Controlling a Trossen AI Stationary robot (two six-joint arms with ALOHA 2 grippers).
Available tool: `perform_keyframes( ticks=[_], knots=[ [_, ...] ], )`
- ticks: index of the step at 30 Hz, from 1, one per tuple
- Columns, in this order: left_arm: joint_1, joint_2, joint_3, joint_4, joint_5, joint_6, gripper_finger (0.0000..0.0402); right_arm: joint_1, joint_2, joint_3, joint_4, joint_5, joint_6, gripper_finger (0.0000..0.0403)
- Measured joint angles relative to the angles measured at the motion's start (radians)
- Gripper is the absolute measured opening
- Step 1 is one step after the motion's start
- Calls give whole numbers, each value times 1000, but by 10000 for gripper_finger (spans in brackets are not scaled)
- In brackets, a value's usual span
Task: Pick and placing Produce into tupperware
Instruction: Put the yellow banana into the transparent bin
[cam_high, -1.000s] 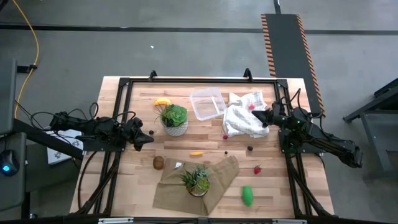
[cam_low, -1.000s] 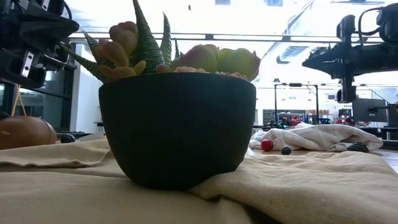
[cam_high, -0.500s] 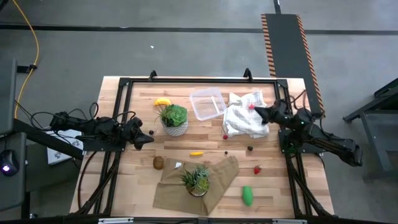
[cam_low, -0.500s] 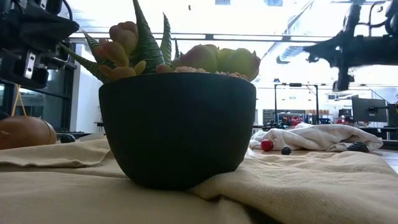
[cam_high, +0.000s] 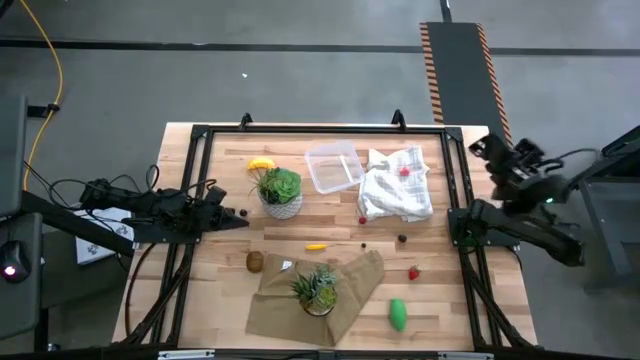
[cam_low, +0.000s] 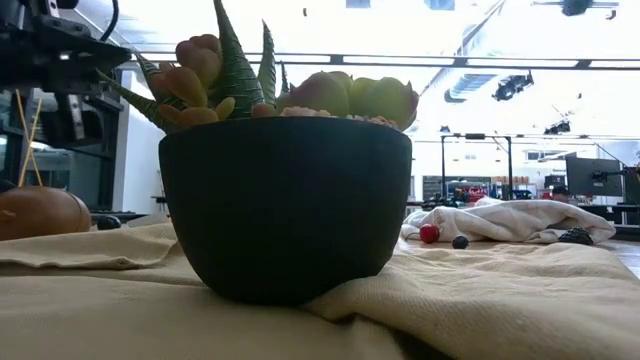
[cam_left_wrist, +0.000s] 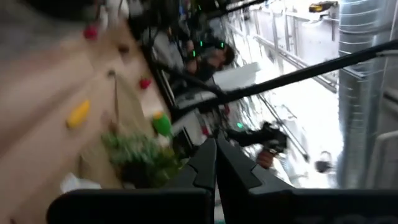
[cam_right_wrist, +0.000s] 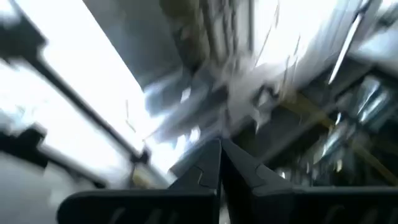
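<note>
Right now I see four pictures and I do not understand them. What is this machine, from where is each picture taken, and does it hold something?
This is a robot with two dark arms at a wooden table. One picture looks straight down from above, one looks level across the table top, and two come from cameras on the wrists.

From above, the left gripper sits at the table's left side, and the right gripper is raised past the right edge. Both are shut and hold nothing.

On the table lie a clear tupperware, which looks empty, a white cloth with a red berry on it, two potted plants, a tan cloth, and toy produce: a yellow piece, a brown ball, a green piece.
</note>
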Motion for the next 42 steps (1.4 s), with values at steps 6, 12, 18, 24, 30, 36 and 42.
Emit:
perform_keyframes(
  ticks=[6,12,18,24,30,36,42],
  knots=[
    [0,-1,0,136,-113,132,1,0,236,330,-548,-44,-72,0],
    [0,-1,44,429,-109,209,1,0,500,527,-714,-56,-158,0],
    [0,17,325,281,-54,455,1,0,686,668,-714,-109,-264,0],
    [0,169,775,-227,-191,640,1,0,791,766,-718,-132,-356,0],
    [0,427,1202,-624,-437,777,1,-21,823,814,-755,-97,-432,0],
    [0,662,1496,-903,-687,889,1,-100,852,852,-879,-46,-437,0],
    [0,741,1582,-916,-798,903,1,-191,914,883,-1036,-74,-508,0]
  ],
)
